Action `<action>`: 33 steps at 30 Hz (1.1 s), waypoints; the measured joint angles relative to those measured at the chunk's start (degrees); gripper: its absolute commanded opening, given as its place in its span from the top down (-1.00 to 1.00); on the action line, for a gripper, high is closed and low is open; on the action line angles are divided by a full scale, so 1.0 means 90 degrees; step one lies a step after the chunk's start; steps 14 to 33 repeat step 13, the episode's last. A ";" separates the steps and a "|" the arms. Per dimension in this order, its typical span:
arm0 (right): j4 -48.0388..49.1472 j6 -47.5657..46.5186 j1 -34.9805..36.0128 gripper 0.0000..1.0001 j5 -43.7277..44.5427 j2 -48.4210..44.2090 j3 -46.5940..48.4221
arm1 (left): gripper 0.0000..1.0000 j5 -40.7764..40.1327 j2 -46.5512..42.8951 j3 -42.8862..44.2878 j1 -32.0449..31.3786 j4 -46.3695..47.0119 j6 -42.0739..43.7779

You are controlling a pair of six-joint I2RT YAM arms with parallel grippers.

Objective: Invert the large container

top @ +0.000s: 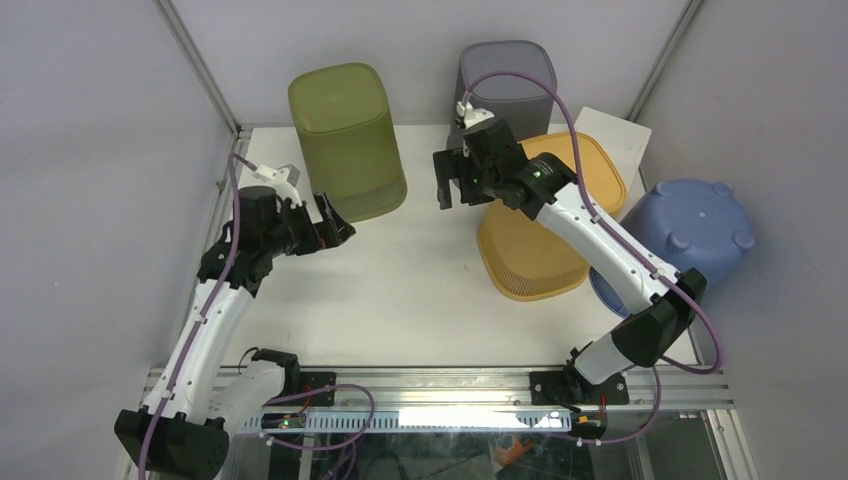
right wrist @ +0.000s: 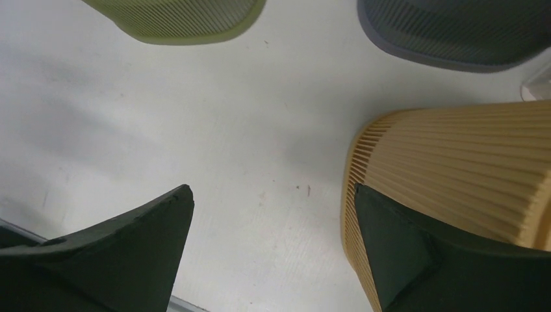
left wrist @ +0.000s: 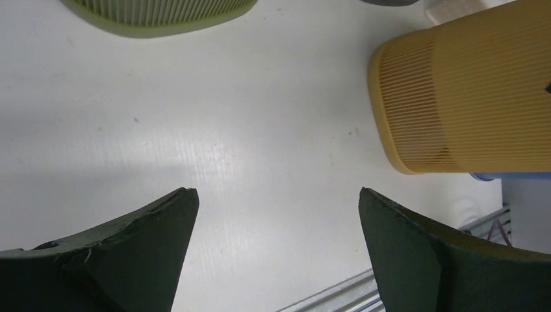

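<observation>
Only overhead shows feet on the blue tub (top: 695,225); left claw (top: 338,222) and right claw (top: 455,190) gape wide.

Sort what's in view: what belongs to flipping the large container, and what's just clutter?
Job:
- yellow basket, probably the large container
- right gripper, open, beside it
- left gripper, open

Lying about:
- green bin
- grey bin
- blue tub
- white block at the back
</observation>
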 measured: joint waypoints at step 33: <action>-0.0136 -0.0041 0.0041 -0.98 0.0580 -0.0022 -0.0444 | -0.98 -0.1285 0.0406 -0.0175 -0.0036 -0.0376 -0.0335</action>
